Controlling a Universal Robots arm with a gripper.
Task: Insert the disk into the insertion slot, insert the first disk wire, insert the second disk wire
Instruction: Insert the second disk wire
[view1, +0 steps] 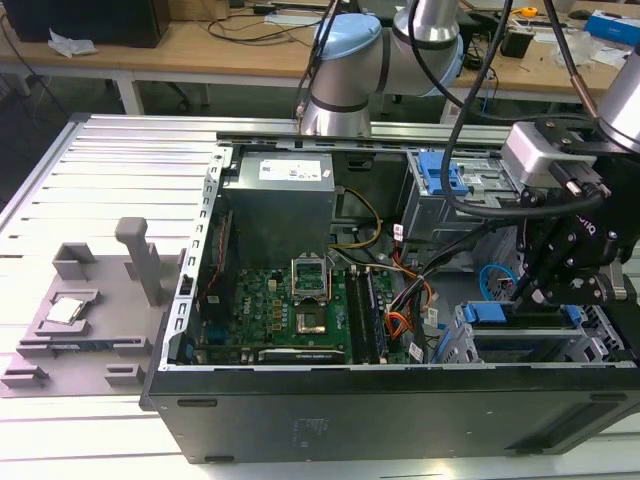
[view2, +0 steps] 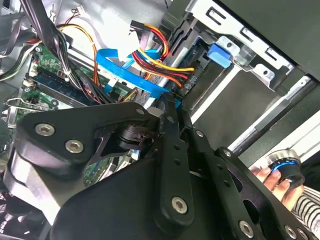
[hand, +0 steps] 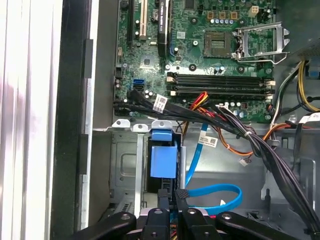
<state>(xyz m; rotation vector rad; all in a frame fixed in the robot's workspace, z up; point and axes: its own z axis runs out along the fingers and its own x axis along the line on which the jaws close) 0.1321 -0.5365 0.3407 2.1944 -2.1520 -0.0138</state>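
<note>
Pincer (view1: 527, 293) low over the disk (view1: 500, 312); open computer case (view1: 400, 410).

Even overhead room light in all views, no hard shadows. Exterior view: soft focus throughout, aluminium bench (view1: 120, 160) slats glare pale. First wrist view: bench edge blown out white, motherboard (hand: 200, 45) sharp. Second wrist view: gripper (view2: 167, 107) linkage near-black, slightly blurred.

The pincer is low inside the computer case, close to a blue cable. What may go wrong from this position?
1. The blue cable loops right beside the pincer, so it may snag when the arm moves.
2. The black wire bundle runs close to the disk and might get pulled or pinched.
3. In the second wrist view a person's hand is near the arm; a sudden motion might reach it.
</note>
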